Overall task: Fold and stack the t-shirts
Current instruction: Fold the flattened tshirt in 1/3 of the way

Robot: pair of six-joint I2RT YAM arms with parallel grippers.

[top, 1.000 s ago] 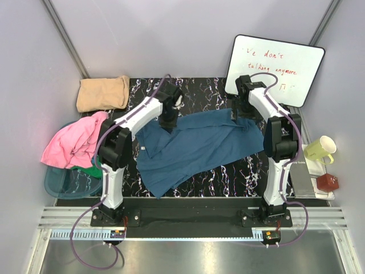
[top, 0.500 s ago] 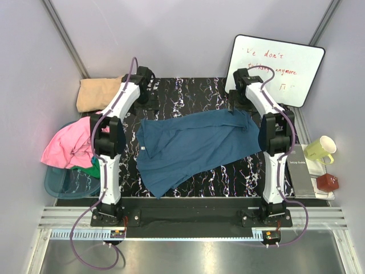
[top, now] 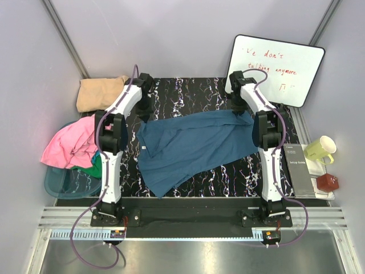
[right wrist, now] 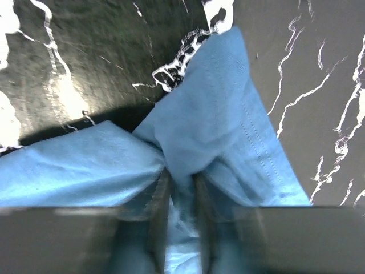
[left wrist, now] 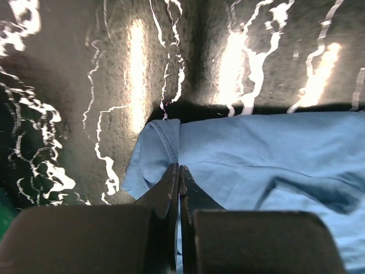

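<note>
A dark teal-blue t-shirt [top: 194, 142] lies spread out and rumpled on the black marbled mat [top: 194, 94]. My left gripper [top: 142, 113] is at its far left corner; in the left wrist view the jaws [left wrist: 179, 166] are pressed together on the hem of the blue cloth [left wrist: 256, 154]. At the far right corner my right gripper [top: 242, 111] is shut on a bunched fold of the same shirt [right wrist: 211, 114], which rises between its fingers [right wrist: 179, 177]. A folded tan t-shirt [top: 102, 93] sits at the back left. Pink [top: 71, 142] and green [top: 94, 168] t-shirts lie heaped at the left.
A teal plastic bin [top: 63, 184] under the pink and green cloth stands on the mat's left part. A whiteboard [top: 274, 68] leans at the back right. A yellow-green mug [top: 319, 149], a grey booklet [top: 299, 171] and a small red box [top: 328, 182] sit along the right side.
The left arm swung from over the shirt's middle out to its far left corner, and its jaws opened, then shut there. The right gripper's jaws closed on the far right corner.
</note>
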